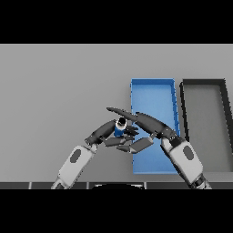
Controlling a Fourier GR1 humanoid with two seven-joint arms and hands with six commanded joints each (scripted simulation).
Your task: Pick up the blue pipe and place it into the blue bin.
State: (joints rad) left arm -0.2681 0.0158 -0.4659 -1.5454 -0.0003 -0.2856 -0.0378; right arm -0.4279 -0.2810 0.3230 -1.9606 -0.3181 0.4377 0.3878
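The blue pipe is a short blue tube with a dark open top, upright at the left edge of the blue bin. My right hand reaches over the bin from the lower right. One of its fingers stretches straight past the top of the pipe, and the thumb reaches past below it. My left hand comes in from the lower left with its fingers bent. Their tips reach round to the pipe's right side. The pipe's lower part is hidden behind the fingers.
A black bin with a grey floor stands just right of the blue bin, almost touching it. Bare grey table lies to the left and behind both hands.
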